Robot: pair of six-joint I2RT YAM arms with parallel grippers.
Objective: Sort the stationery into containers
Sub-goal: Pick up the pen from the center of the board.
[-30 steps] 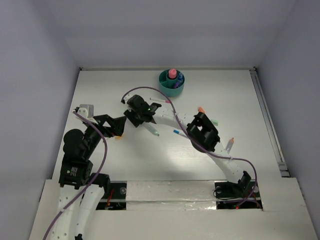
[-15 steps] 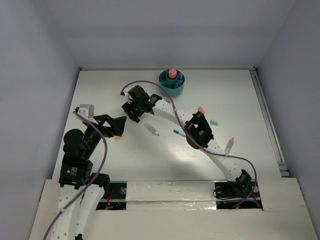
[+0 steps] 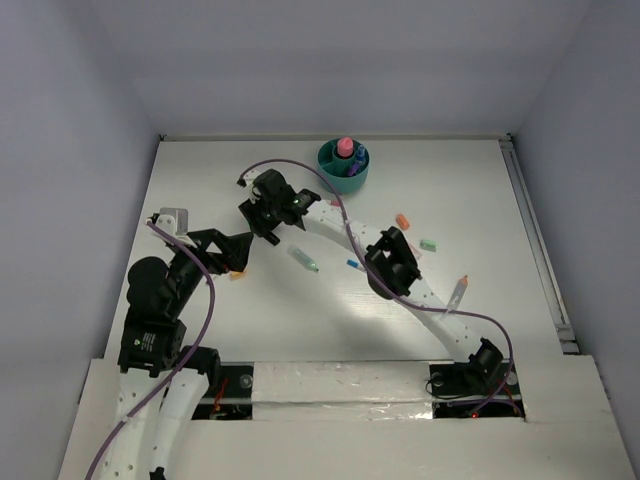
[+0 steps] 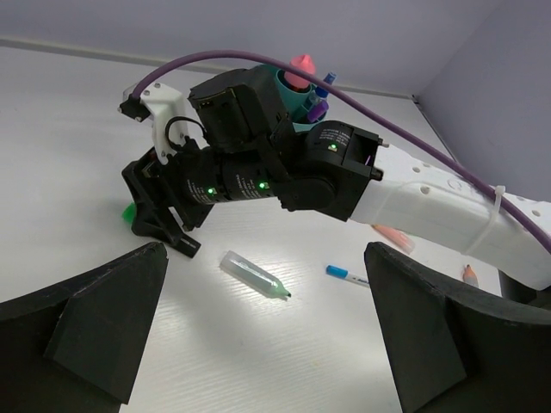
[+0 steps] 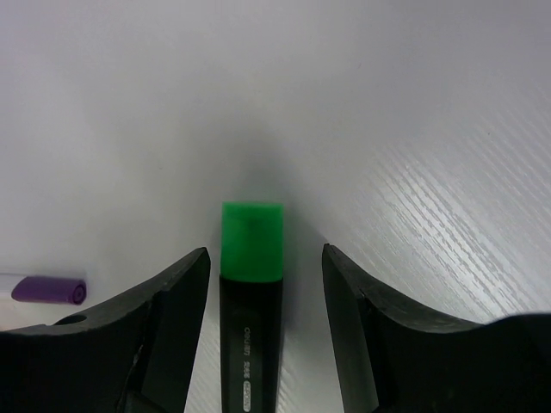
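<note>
- Left arm (image 3: pixel 160 290): jaws spread wide, holding nothing.
- Right arm (image 3: pixel 400 262): jaws spread astride a green-capped black highlighter (image 5: pixel 251 241) lying on the white tabletop (image 3: pixel 200 180), not pinching it.
- Round teal plastic cup (image 3: pixel 325 160), far edge: pink-capped bottle (image 3: pixel 345 147) and markers inside.
- Loose: clear tube (image 3: pixel 303 260), blue-capped pen (image 3: pixel 352 265), orange piece (image 3: pixel 402 220), green piece (image 3: pixel 428 244). Partway done, I judge.

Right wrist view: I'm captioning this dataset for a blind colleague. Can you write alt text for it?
A black marker with a green cap lies on the white table between the open fingers of the right gripper, with a gap on each side. A purple-capped pen pokes in at the left edge.
</note>
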